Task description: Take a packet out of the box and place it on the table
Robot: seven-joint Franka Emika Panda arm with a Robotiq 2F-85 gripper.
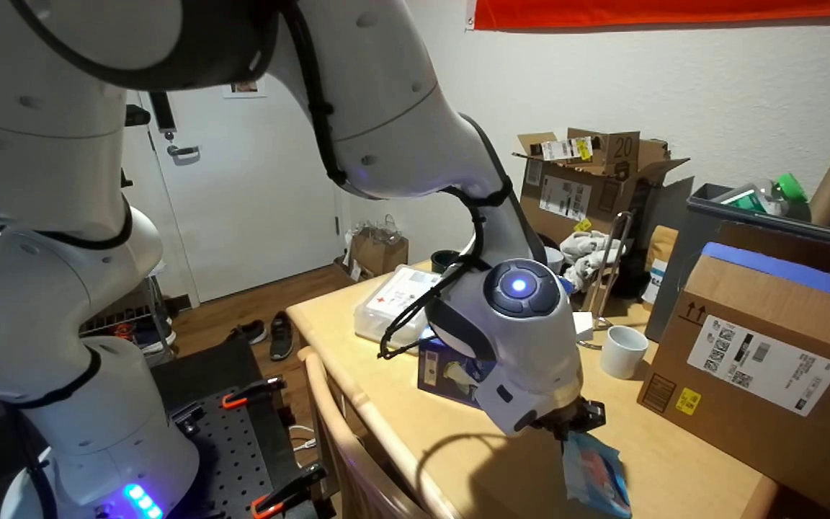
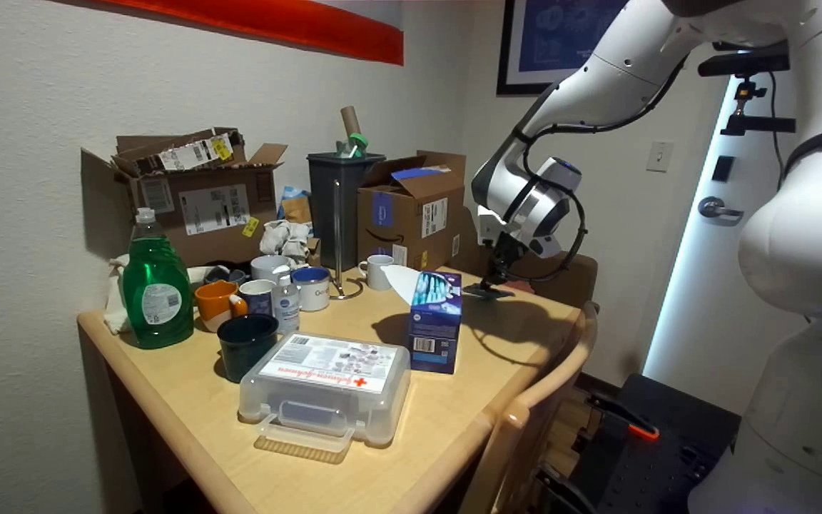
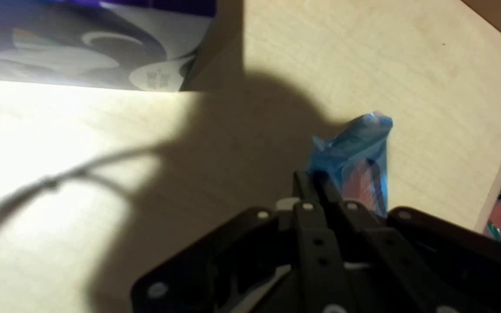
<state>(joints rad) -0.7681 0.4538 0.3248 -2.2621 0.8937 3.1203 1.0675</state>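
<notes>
The blue packet (image 1: 595, 474) is already outside of the box (image 2: 434, 328), low over the table (image 2: 311, 485) or maybe touching it, I cannot tell; the gripper (image 3: 315, 180) has its fingers almost together, pinching one end. Left, I think, is only to lay it and let go

The crinkled light-blue packet (image 1: 595, 474) is pinched at one end in the tool (image 3: 313, 179), apart from the dark blue-purple printed box (image 2: 434, 334), which stands upright on the tan wooden surface (image 2: 340, 489).
</notes>
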